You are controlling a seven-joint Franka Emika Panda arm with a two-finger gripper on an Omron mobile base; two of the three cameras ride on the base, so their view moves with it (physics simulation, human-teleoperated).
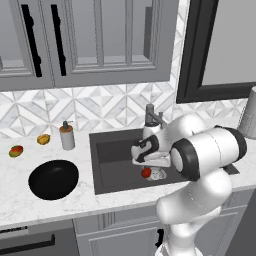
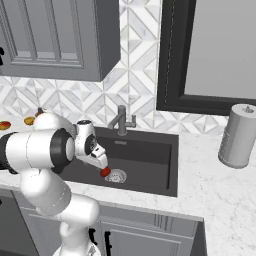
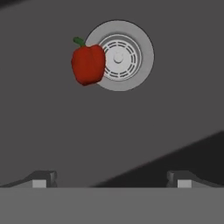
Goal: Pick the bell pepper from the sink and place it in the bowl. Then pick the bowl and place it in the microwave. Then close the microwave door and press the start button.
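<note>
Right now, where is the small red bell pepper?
The small red bell pepper lies on the floor of the dark grey sink, overlapping the round silver drain, stem up in the hand view.

A home kitchen, rendered: a dark recessed sink [image 1: 125, 165] with a grey faucet [image 2: 121, 120] set in a marble countertop [image 2: 220, 190], grey panelled cabinets [image 1: 100, 40] at 12 o'clock above geometric backsplash tiles [image 1: 100, 107], and a soap dispenser [image 1: 67, 135].

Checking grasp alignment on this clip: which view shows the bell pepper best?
The hand view: the bell pepper lies whole, green stem visible, against the drain rim. Both base views show just a small red spot partly hidden by the hand.
</note>
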